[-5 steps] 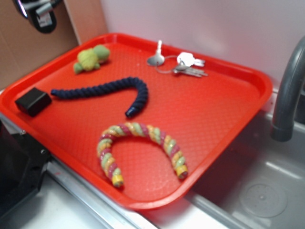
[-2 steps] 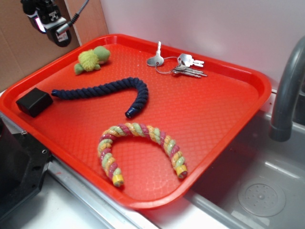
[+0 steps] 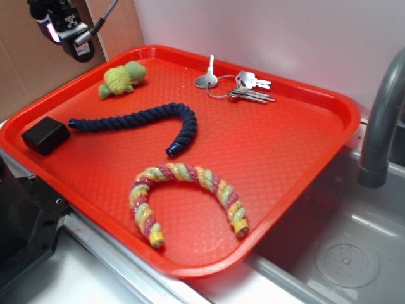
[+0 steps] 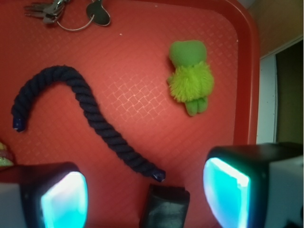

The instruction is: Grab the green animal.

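Observation:
The green animal [image 3: 120,78] is a small plush turtle with a fuzzy yellow-green shell, lying at the far left corner of the red tray [image 3: 304,158]. In the wrist view the green animal [image 4: 191,76] lies up and to the right of centre, near the tray's rim. My gripper [image 3: 66,25] hangs high above the tray's left edge, left of the turtle and well apart from it. Its jaws stand wide open with nothing between them; the gripper [image 4: 145,197] frames the tray floor.
A dark blue rope [image 3: 142,120] curves across the tray's middle. A multicoloured twisted rope toy [image 3: 183,190] lies near the front. Keys [image 3: 243,85] rest at the back. A black block [image 3: 44,135] sits at the left edge. A grey faucet [image 3: 383,120] and sink [image 3: 348,259] are on the right.
The gripper shifted slightly right and down a second ago. It is still moving, and no object on the tray has moved.

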`<state>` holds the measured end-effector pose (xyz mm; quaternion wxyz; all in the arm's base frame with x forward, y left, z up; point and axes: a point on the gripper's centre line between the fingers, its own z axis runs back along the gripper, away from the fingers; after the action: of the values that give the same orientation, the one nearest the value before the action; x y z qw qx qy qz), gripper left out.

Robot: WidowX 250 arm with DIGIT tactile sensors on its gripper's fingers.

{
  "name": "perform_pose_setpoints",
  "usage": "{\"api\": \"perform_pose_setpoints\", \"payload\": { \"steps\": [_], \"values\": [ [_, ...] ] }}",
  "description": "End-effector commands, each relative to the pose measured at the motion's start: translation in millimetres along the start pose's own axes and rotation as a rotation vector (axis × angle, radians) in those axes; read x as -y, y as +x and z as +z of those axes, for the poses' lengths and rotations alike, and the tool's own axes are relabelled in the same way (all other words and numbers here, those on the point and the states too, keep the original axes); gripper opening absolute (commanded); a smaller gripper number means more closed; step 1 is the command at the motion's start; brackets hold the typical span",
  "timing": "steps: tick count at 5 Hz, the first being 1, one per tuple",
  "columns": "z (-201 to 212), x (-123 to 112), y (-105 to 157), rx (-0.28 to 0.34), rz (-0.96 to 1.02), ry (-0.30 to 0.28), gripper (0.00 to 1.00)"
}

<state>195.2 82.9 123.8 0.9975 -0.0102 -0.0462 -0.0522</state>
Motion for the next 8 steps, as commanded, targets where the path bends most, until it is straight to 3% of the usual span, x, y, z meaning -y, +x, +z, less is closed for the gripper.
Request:
{"api": "perform_pose_setpoints", "payload": {
  "steps": [1,2,4,6,7,8],
  "values": [
    [-46.2,-21.0,44.1,-0.02,-0.094,0.095,1.0],
    [-65.3,-37.6,56.4,-0.077,-0.069,0.108,1.0],
    [-84.6,-56.3,70.8,-0.069,-0.103,0.101,1.0],
    [-113.9,-62.0,82.7,-0.16,-0.104,0.1,1.0],
    [-117.3,-60.5,83.5,-0.163,-0.095,0.086,0.0],
    [-93.4,-45.7,74.1,-0.118,-0.105,0.049,0.0]
  ]
}}
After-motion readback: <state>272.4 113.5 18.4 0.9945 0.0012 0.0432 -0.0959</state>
